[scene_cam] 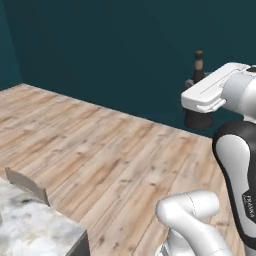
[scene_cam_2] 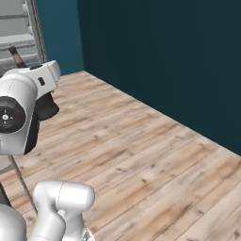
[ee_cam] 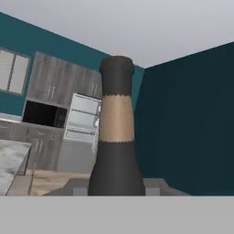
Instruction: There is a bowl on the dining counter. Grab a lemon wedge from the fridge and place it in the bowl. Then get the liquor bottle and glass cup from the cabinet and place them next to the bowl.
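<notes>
The gripper (scene_cam: pixel 199 102) pinches the liquor bottle (ee_cam: pixel 116 137) between its jaws; delivery beside the bowl remains, judging by the marble counter (scene_cam: pixel 35 225) nearby.

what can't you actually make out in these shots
- Liquor bottle lower body: cut off by the bottom of the hand view; in the left base view the white arm covers only its middle.
- Fingers: where they meet the bottle sits behind the arm in both base views, so the grip itself is unseen.
- Counter: cut by the left base view's lower left edge.
- Open fridge: contents too small in the hand view.
</notes>
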